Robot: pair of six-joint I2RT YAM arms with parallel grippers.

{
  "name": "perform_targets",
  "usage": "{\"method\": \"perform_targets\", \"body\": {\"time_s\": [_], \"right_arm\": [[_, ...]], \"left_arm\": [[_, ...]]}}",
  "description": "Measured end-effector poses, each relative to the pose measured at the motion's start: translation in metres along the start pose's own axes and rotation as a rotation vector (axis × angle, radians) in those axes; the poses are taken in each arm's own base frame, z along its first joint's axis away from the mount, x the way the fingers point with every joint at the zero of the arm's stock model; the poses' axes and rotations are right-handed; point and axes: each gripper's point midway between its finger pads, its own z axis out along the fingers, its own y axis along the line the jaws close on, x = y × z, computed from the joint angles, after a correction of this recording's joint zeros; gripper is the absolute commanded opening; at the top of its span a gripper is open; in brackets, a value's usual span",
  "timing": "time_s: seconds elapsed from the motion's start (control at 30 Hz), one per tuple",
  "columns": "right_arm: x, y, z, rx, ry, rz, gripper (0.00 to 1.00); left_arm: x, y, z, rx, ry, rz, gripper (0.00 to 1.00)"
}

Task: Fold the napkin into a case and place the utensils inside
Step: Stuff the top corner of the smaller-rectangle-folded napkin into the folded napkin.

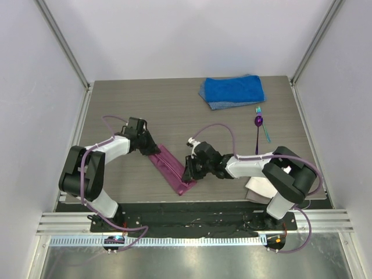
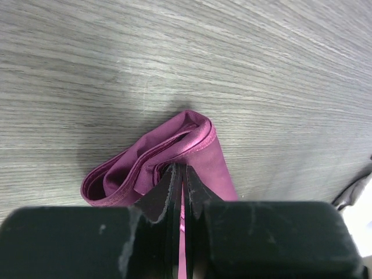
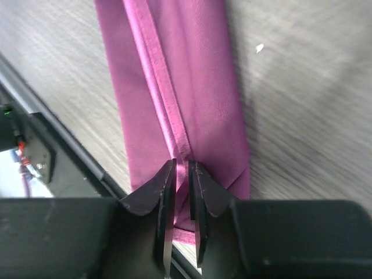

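Table [image 1: 174, 99]: grey wood-grain top with pale walls on three sides; everything below lies on it.
Left arm [image 1: 93, 165]: reaches from its base toward the middle of the table, and its wrist is over the far end of the napkin.
Right arm [image 1: 256, 163]: bends left from its base, low over the table, and its wrist is at the napkin's near end.
Towel [image 1: 232, 91]: thick, blue and folded, at the far right of the table, well apart from the napkin.
Napkin [image 1: 172, 168]: magenta, folded into a narrow flat strip. It lies on a diagonal in the middle of the table, from far left to near right, and its near end is close to the table's front edge. The left wrist view shows its far end [image 2: 203, 157] as several loose layers. The right wrist view shows a hem ridge running along the strip [image 3: 192, 75].
White cloth [image 1: 258, 189]: near right corner, partly under the right arm.
Left gripper [image 2: 181, 174]: fingers pressed together, pinching the layers at the napkin's far end.
Right gripper [image 3: 182, 168]: fingers nearly together, over the hem ridge at the napkin's near end.
Spoon [image 1: 258, 122]: purple bowl and dark handle, right side of the table, just in front of the towel.
Fork [image 1: 265, 132]: teal, just beside the spoon on its right; whether they touch I cannot tell.
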Motion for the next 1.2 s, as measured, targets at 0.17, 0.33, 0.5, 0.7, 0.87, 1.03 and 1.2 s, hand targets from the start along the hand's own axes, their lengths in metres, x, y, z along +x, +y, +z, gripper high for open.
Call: {"method": "perform_targets", "body": {"time_s": [0.17,0.33,0.5,0.7,0.87,1.03,1.2], "right_arm": [[-0.027,0.007,-0.009,0.057,-0.031,-0.086,0.38],[-0.086,0.043,-0.012,0.032,-0.136,-0.206,0.49],[-0.124,0.062,0.007,0.008,-0.194,-0.292,0.52],[-0.116,0.042,0.048,0.029,-0.131,-0.325,0.51],[-0.106,0.029,0.065,0.039,-0.096,-0.341,0.52],[-0.116,0.037,0.071,0.027,-0.118,-0.369,0.52],[-0.128,0.051,0.078,0.018,-0.147,-0.402,0.52]], "left_arm": [[-0.001,-0.007,-0.006,0.028,-0.004,0.002,0.09],[-0.002,-0.014,-0.012,0.056,-0.008,0.005,0.10],[-0.003,-0.014,-0.013,0.061,-0.006,0.002,0.10],[-0.007,-0.011,-0.014,0.060,-0.013,-0.013,0.10],[-0.013,-0.007,-0.015,0.058,-0.021,-0.029,0.11],[-0.015,-0.006,-0.015,0.057,-0.025,-0.040,0.10],[-0.013,-0.004,-0.015,0.066,-0.019,-0.063,0.11]]}}
